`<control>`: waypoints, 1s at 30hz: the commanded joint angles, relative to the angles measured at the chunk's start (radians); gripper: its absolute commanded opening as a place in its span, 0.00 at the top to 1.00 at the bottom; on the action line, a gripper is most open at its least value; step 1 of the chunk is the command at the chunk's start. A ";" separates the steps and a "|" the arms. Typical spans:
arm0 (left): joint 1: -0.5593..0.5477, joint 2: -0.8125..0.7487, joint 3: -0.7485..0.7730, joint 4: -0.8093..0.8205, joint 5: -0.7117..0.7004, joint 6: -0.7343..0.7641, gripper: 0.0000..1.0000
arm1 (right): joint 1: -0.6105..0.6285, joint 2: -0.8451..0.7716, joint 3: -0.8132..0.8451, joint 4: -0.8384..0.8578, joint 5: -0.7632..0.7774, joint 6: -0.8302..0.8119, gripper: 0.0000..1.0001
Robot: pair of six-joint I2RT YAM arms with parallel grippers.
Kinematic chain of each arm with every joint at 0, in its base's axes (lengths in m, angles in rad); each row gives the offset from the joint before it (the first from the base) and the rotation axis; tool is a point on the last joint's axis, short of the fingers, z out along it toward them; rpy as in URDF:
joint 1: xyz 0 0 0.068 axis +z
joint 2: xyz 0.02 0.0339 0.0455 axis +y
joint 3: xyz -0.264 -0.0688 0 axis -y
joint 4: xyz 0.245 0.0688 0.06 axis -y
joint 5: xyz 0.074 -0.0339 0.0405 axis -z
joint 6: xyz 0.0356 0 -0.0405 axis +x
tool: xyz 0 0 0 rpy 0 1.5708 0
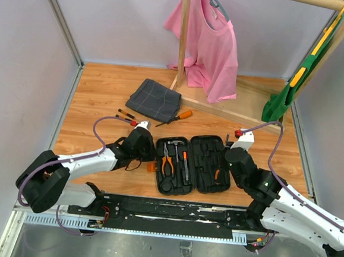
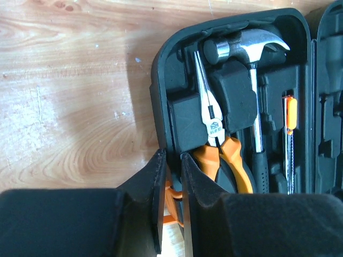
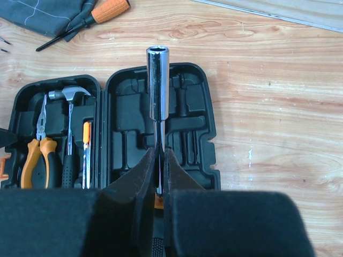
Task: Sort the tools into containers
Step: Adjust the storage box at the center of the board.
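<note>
Pale walls close in a wooden bench [image 1: 103,93], and an open black tool case [image 1: 210,138] lies at its near middle.

The right end effector [image 3: 159,152] is clamped on a socket driver [image 3: 158,80]. Its jaws pinch the thin shaft just ahead of the orange collar, and the chrome socket points away over the case's right half, whose moulded recesses are bare. The left end effector [image 2: 172,155] sits at the case's left edge with its jaws narrow. The orange clasp [image 2: 171,198] shows in the gap between them, but I cannot tell whether it is pinched.

The case's left half holds pliers [image 2: 217,139], a hammer [image 2: 252,48] and a utility knife, each in its own slot. Beyond the case's far-left corner, an orange-handled screwdriver [image 1: 179,116] lies against a grey cloth [image 1: 153,98], with slim screwdrivers [image 1: 125,116] further left.

The driver looks stiff and light. Its polished steel is probably slippery, so a hold on the shaft may let it swivel, and the textured handle would likely grip better. The loose screwdrivers are round and may roll, so their handles seem the best place to take hold.
</note>
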 commanded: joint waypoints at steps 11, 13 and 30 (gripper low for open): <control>0.101 0.086 0.047 0.027 0.075 0.204 1.00 | -0.016 0.020 0.021 -0.025 -0.051 0.011 0.91; 0.101 0.082 0.058 0.018 0.076 0.205 0.99 | -0.018 0.039 0.029 -0.021 -0.079 0.020 0.91; 0.101 -0.078 0.088 -0.063 0.036 0.176 0.60 | -0.152 0.280 0.040 0.206 -0.464 0.125 0.99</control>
